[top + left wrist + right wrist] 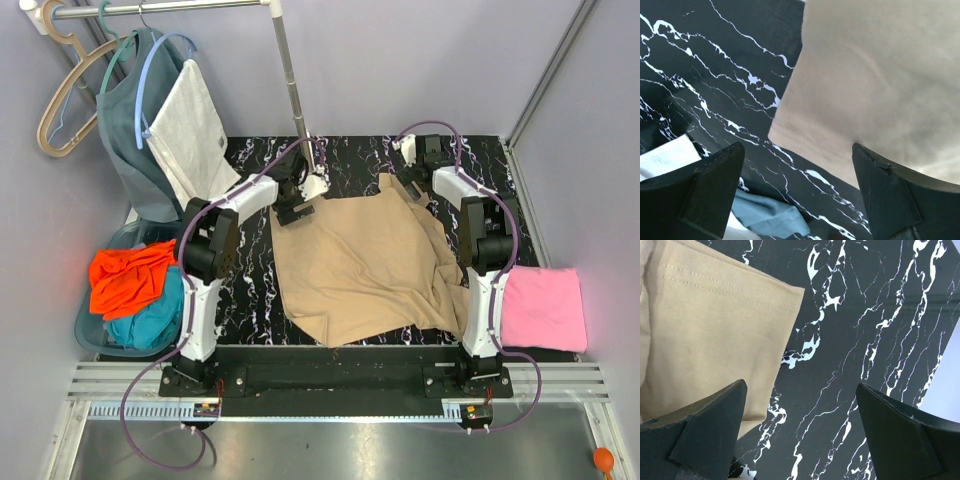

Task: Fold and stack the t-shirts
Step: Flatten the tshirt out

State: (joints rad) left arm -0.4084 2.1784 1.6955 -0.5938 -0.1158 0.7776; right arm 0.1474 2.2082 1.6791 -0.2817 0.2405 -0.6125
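A tan t-shirt (pixel 360 260) lies spread and rumpled on the black marble table (pixel 250 290). At the right edge a pink t-shirt (pixel 542 308) lies folded. An orange t-shirt (pixel 130 278) and a teal one (pixel 150 320) are piled at the left. My left gripper (pixel 297 207) hovers open at the tan shirt's far left corner; from the left wrist, that gripper (pixel 797 147) straddles the tan cloth's (pixel 875 80) edge. My right gripper (pixel 415 165) is open by the far right corner. In the right wrist view, it (pixel 801 385) stands over bare marble beside the hemmed sleeve (pixel 715 330).
A blue basket (pixel 90 335) holds the orange and teal shirts. A grey-blue garment (pixel 135 120) and a white cloth (pixel 195 130) hang from a rail, with empty hangers (pixel 65 100) beside them. The rail's pole (pixel 292 75) stands at the table's back. Grey-blue cloth (pixel 767 212) hangs off to the side of the left gripper.
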